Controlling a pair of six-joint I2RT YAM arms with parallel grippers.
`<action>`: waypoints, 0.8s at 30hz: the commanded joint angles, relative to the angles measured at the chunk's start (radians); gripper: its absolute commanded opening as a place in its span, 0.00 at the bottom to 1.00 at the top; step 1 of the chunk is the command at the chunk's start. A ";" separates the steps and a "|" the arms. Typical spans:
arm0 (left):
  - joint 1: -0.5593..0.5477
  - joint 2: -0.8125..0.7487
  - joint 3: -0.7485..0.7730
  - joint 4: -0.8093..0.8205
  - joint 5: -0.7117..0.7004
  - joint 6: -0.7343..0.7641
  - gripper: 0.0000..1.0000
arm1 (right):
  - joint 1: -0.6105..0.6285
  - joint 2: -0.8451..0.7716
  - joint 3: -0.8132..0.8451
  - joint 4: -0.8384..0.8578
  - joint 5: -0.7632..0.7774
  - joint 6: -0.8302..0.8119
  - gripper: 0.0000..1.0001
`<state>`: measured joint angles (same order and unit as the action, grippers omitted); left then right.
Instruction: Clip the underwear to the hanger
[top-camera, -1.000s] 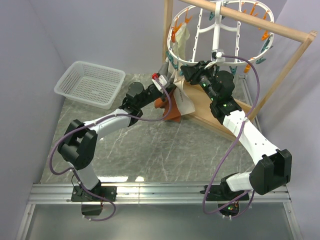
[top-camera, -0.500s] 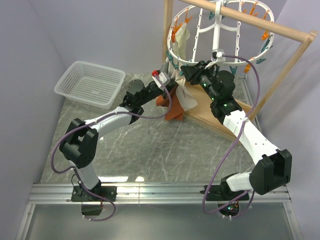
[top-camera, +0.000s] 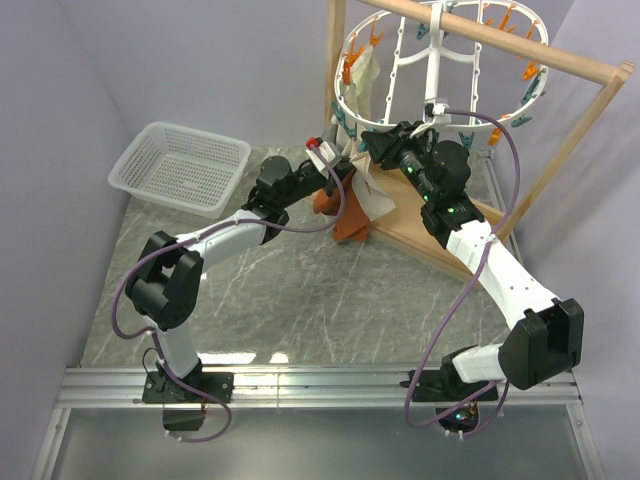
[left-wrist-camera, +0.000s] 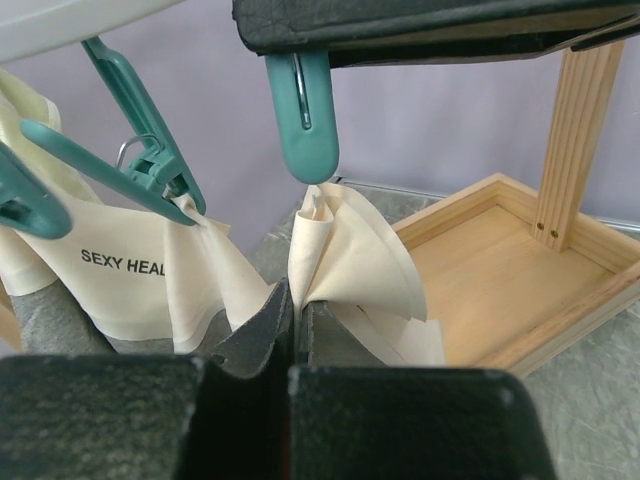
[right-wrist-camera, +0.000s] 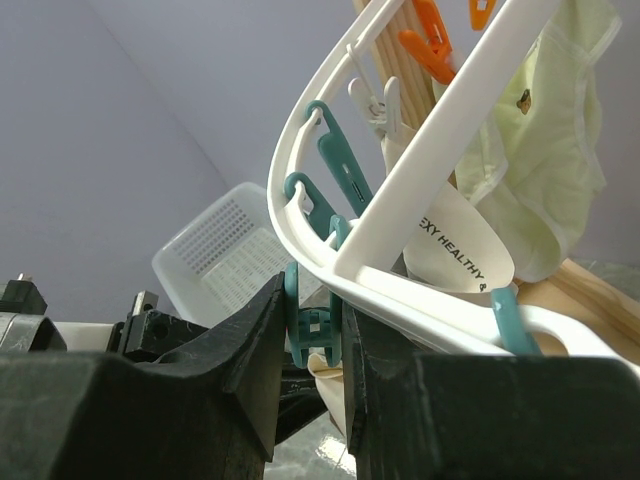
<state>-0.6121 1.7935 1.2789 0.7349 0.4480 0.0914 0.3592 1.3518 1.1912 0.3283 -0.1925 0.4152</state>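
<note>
Two grips sit close together. The left gripper (left-wrist-camera: 292, 300) is clenched on a bunched fold of the underwear (left-wrist-camera: 350, 250), its cream waistband held up just beneath a teal clothespin (left-wrist-camera: 303, 110). The right gripper (right-wrist-camera: 318, 322) squeezes that clothespin between its fingers, at the rim of the white hanger (right-wrist-camera: 420, 170). The garment's rust-orange part hangs down to the table (top-camera: 300, 300), near the middle of its far edge. The hanger hangs on a wooden frame (top-camera: 560, 55) at the far right corner. A white basket (top-camera: 180, 165) sits at the far left corner.
</note>
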 joint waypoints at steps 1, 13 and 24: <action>0.005 -0.005 0.051 0.040 0.023 -0.016 0.00 | -0.005 -0.002 0.051 0.038 -0.061 0.030 0.00; 0.003 0.004 0.082 0.027 0.040 -0.030 0.00 | -0.005 0.003 0.041 0.041 -0.061 0.025 0.00; 0.003 0.015 0.100 0.009 0.057 -0.030 0.00 | -0.003 0.012 0.051 0.049 -0.074 0.037 0.00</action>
<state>-0.6102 1.7985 1.3251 0.7204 0.4759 0.0811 0.3588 1.3521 1.1915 0.3290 -0.1993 0.4160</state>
